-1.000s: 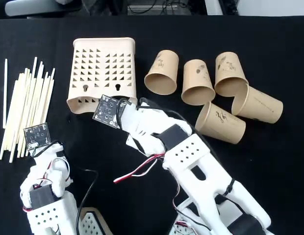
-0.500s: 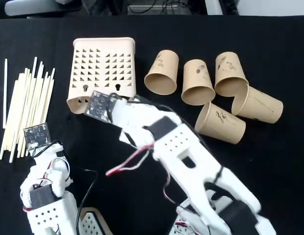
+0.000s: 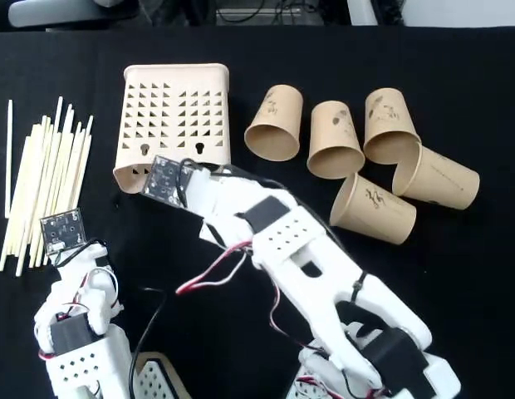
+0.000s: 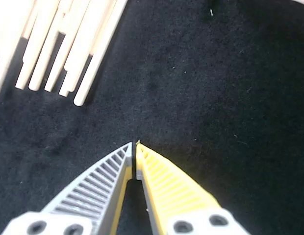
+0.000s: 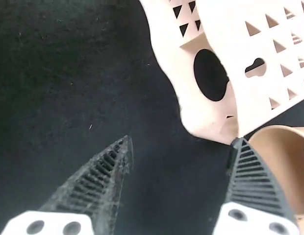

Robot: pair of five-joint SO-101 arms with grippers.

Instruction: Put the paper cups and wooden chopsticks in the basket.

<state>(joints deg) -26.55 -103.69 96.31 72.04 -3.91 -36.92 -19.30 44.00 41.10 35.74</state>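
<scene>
- The right arm's jaws stand spread wide at the near end of the basket. One black tip is right at the basket's corner, the other over bare cloth.
- The cream basket lies flat on the black table, perforated wall up, with nothing seen inside it.
- Five paper cups lie on their sides to one side of the basket, clustered close, with some touching. The rim of one shows just past a jaw in the right wrist view.
- The wooden chopsticks lie in a loose pile on the basket's other side, one stick apart from the rest.
- The left arm's jaws, grey and yellow, are pressed together over bare cloth just beside the chopsticks' ends.
- The white right arm stretches across the table in front of the cups, trailing red and white wires.
</scene>
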